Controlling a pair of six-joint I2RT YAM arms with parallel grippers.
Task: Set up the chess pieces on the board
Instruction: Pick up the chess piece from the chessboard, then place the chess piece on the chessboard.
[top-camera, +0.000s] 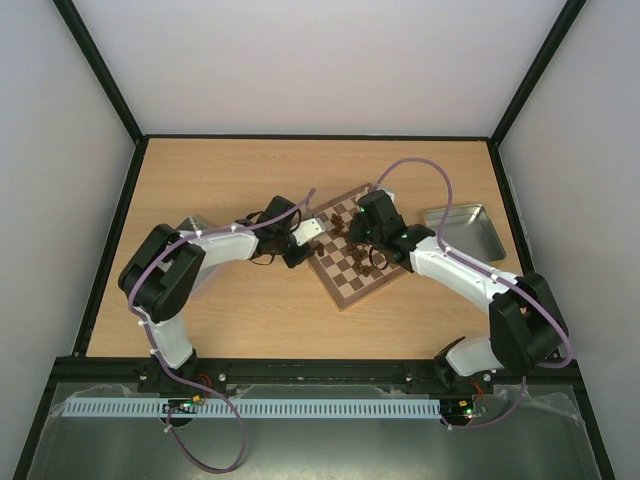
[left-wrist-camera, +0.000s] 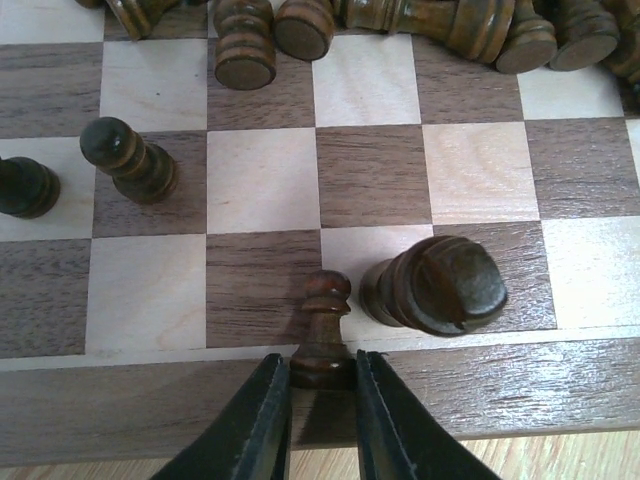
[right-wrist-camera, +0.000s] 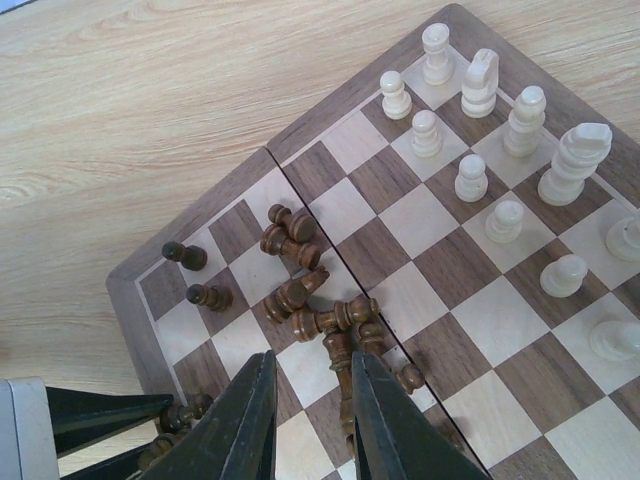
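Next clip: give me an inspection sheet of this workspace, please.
Surface: light wooden table.
Job's things: board set at an angle; cream pieces standing along one side; dark pieces mostly toppled in a heap.
Clutter: grey tin right of the board.
Grippers: left gripper closed on a dark pawn at the board's rim; right gripper open above the heap.
Cables: purple cables, one along each arm.
Surroundings: white walls, black frame.
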